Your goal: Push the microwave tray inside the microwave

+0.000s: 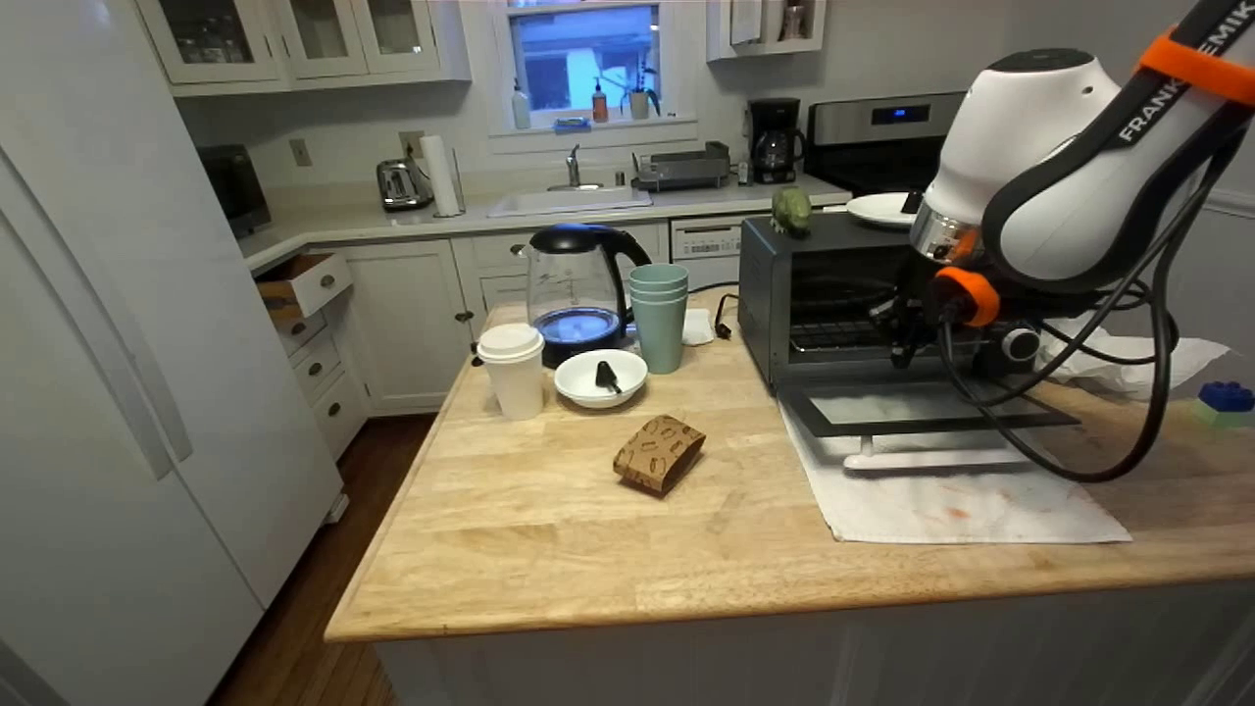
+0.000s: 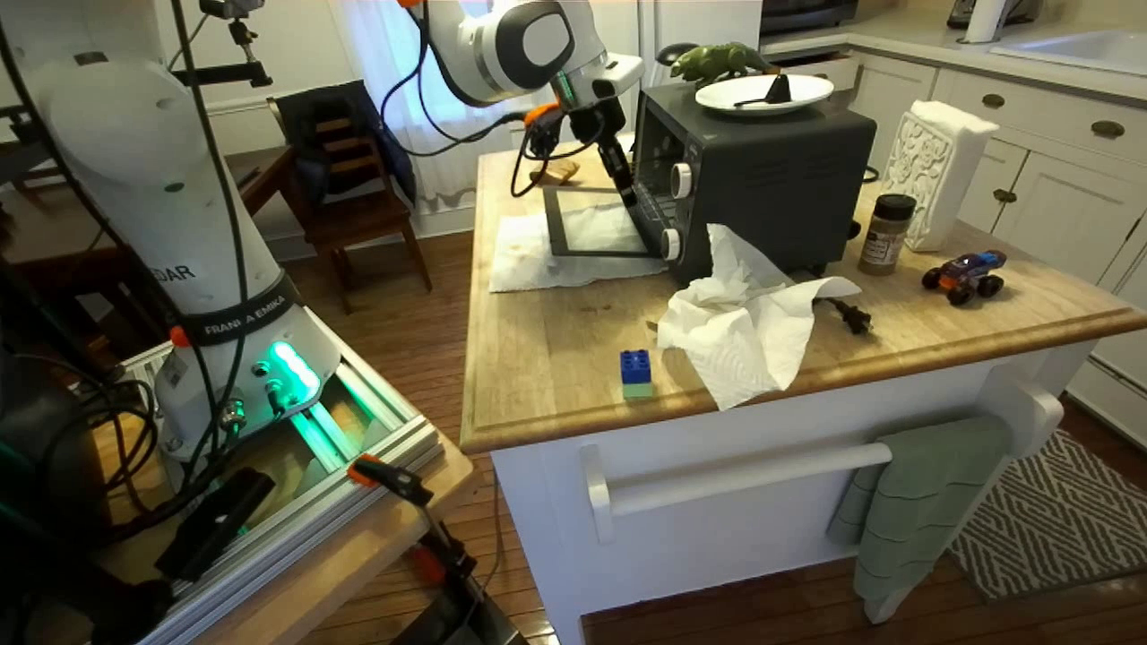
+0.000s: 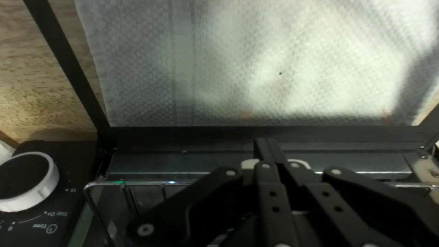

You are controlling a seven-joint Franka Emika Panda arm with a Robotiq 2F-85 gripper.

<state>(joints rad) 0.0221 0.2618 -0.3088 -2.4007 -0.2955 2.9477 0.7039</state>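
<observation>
The microwave is a dark boxy oven with its drop-down door open flat. It also shows in an exterior view. The microwave tray, a silver wire rack, lies at the oven's opening in the wrist view; its bars also show inside the cavity in an exterior view. My gripper is shut, with its fingertips together and nothing visible between them. In both exterior views the gripper points down at the oven's front opening. It hides the rack's middle. I cannot tell whether it touches the rack.
The open glass door rests over a paper towel. A white plate and a green dinosaur toy sit on the oven. A kettle, cups and a brown cardboard sleeve stand on the table.
</observation>
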